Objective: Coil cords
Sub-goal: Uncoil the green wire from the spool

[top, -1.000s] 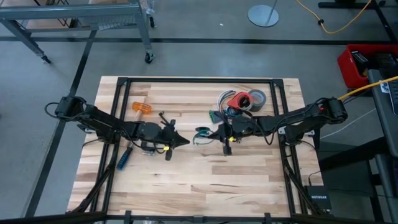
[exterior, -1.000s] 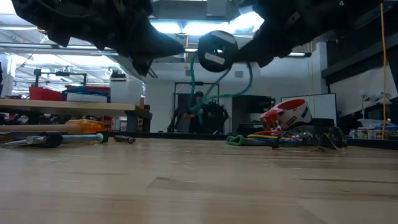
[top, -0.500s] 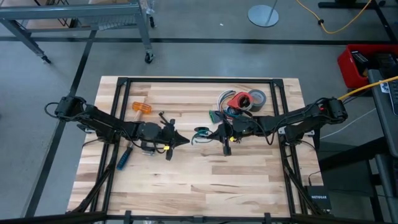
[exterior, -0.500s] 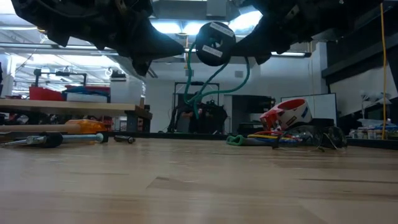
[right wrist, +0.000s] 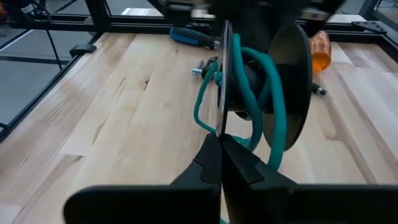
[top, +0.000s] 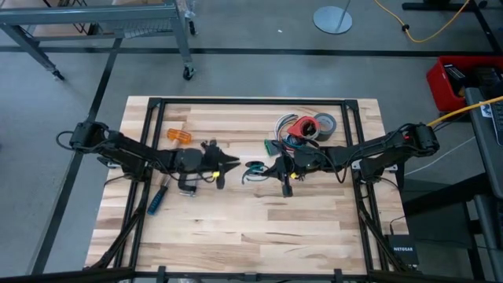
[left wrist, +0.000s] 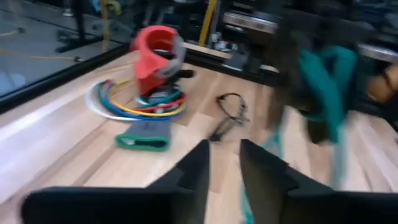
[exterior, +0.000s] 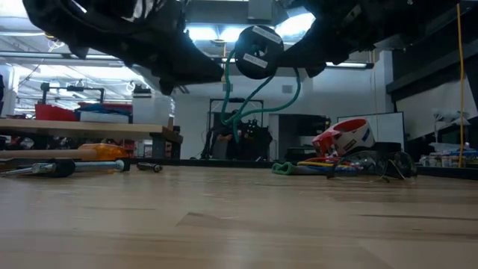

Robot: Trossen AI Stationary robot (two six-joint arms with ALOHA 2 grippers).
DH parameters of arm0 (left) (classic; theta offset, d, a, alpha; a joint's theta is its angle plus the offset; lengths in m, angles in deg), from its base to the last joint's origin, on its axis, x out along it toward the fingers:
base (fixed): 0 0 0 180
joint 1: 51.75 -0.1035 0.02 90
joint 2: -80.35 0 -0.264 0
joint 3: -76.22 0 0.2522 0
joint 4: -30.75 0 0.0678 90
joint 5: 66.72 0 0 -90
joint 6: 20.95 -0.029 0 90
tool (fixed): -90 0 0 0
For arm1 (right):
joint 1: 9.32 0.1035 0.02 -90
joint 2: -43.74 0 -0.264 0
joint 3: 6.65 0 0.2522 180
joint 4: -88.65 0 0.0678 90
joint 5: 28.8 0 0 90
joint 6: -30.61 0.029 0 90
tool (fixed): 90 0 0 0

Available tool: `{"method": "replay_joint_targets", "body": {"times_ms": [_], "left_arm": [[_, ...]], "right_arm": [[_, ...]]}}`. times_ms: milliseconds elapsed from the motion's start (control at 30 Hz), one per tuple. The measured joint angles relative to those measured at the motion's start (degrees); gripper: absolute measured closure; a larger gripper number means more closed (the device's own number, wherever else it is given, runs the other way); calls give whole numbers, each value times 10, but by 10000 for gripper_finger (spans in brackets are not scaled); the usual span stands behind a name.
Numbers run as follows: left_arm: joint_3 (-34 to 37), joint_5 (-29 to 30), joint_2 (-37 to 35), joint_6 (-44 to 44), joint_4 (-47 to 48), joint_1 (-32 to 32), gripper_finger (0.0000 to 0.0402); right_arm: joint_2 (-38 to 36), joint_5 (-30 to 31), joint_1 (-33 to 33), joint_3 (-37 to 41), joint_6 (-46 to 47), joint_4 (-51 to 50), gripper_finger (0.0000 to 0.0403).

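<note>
Reaching inward from both table edges, the two arms met near the middle of the wooden table [top: 236, 228] in the high view. The left gripper [top: 227, 163] pointed toward the right gripper [top: 271, 167], with the teal-green cord [top: 254, 169] curled between them; how far the left fingers stood apart could not be told from above. Behind them lay a red tape roll [top: 302, 126] and a grey tape roll [top: 324, 123].

At table height, both arms hung dark across the top of the picture, a round black spool [exterior: 258, 52] between them, and loops of the teal-green cord [exterior: 254, 101] dangled from it clear of the wood.

From the left wrist, the two dark fingers [left wrist: 198, 171] showed a narrow gap with nothing in it; the cord [left wrist: 326, 81] hung blurred ahead, the red roll [left wrist: 158, 53] farther off.

From the right wrist, the fingers [right wrist: 211, 163] stood pressed together on the edge of the spool's thin disc [right wrist: 224, 81], the cord [right wrist: 249, 93] wound loosely around the hub.
</note>
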Motion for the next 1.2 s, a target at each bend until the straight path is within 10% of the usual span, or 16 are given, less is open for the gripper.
{"method": "replay_joint_targets", "body": {"times_ms": [267,933,1200], "left_arm": [[0,-81,0,1,0,14,244],[-1,-74,-1,-20,-60,32,263],[-1,-68,-1,-46,-55,32,362]], "right_arm": [[0,51,-9,0,-5,-1,402],[0,11,-17,0,18,66,402],[0,11,-17,0,18,61,402]]}}
